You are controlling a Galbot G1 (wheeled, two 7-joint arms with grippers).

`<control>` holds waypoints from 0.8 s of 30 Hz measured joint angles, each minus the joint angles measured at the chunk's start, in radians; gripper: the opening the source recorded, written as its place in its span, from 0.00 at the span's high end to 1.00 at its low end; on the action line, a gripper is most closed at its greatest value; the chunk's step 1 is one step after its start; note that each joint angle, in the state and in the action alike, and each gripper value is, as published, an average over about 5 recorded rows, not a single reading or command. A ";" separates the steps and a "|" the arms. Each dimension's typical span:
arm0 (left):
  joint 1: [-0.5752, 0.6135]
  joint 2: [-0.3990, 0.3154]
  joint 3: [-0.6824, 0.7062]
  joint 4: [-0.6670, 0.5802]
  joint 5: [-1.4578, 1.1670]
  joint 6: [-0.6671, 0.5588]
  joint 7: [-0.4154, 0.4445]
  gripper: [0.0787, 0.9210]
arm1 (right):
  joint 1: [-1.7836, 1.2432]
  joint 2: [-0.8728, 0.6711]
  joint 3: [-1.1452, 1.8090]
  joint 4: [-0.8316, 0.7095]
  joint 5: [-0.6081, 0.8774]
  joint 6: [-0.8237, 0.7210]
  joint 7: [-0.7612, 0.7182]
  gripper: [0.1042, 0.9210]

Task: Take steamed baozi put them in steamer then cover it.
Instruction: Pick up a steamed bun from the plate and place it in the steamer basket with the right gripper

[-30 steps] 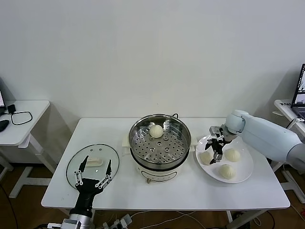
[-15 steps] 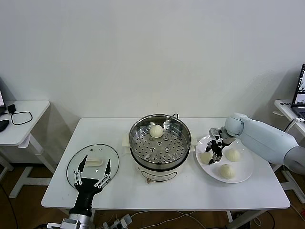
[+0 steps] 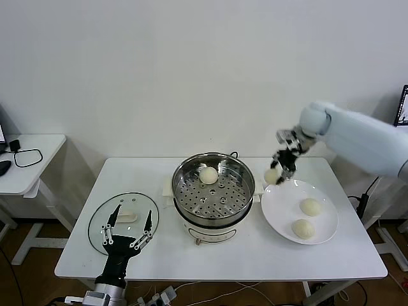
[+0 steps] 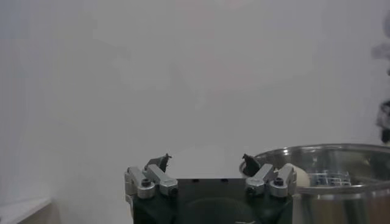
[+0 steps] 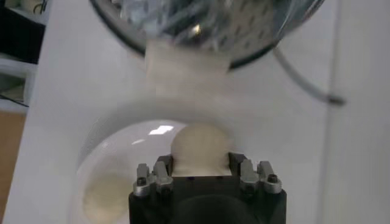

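Baozi [image 3: 273, 175] in closed right tool [image 3: 278, 172]

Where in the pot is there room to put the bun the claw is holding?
The steamer tray is mostly bare: one baozi sits at the back, so the front and both sides are free. The right claw holds a baozi between steamer and plate. The plate's far-right half is crowded with two baozi.

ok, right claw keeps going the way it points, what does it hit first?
Likely the white plate just below: the right claw points down, shut on a baozi above its far rim. Depth is uncertain.
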 measured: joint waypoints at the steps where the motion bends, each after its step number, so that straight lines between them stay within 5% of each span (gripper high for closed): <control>1: 0.000 0.000 0.000 0.000 0.000 0.000 0.000 0.12 | 0.018 0.015 -0.012 0.010 0.020 -0.007 0.000 0.36; 24: -0.008 -0.011 0.011 0.002 0.001 -0.004 -0.002 0.12 | 0.007 0.398 -0.162 0.018 0.245 -0.162 0.204 0.36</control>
